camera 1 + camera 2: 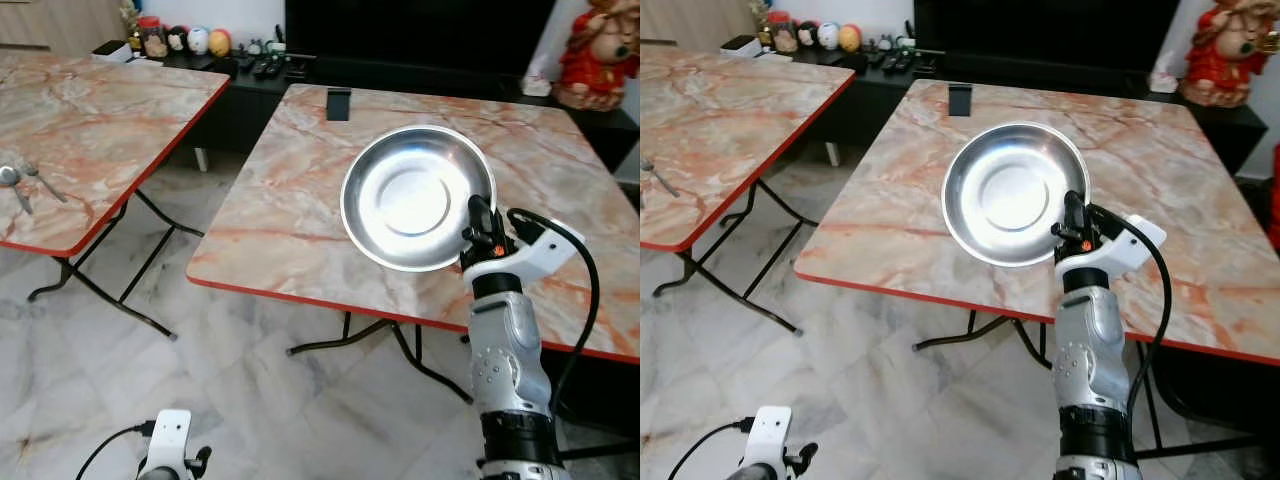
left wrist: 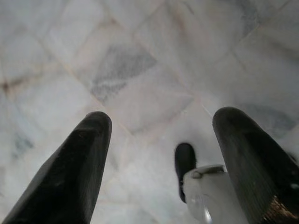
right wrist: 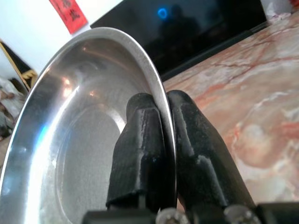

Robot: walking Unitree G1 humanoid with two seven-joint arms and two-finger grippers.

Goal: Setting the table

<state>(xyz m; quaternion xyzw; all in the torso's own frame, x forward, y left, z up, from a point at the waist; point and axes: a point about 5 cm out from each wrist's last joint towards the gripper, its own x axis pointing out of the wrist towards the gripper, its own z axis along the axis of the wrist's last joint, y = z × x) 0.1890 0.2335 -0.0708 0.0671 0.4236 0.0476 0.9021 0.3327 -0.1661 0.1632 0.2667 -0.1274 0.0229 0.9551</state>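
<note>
Nearest me, my right gripper [image 3: 161, 154] pinched the steel plate [image 1: 415, 200] by its rim, plate fanning toward ten o'clock from it, tilted above the marble table [image 1: 300, 190]. Down low, my left gripper [image 2: 163, 158] hung over floor tiles [image 2: 140, 70], fingers spread apart.

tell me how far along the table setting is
Early. Nothing looks set yet: the near table carries just a small dark object at its far edge. In hand: the right gripper pinches the rim of a steel plate, held tilted above that table. Left: putting the plate down and fetching the spoon and fork lying on the other table. The left gripper hangs open over the floor.
</note>
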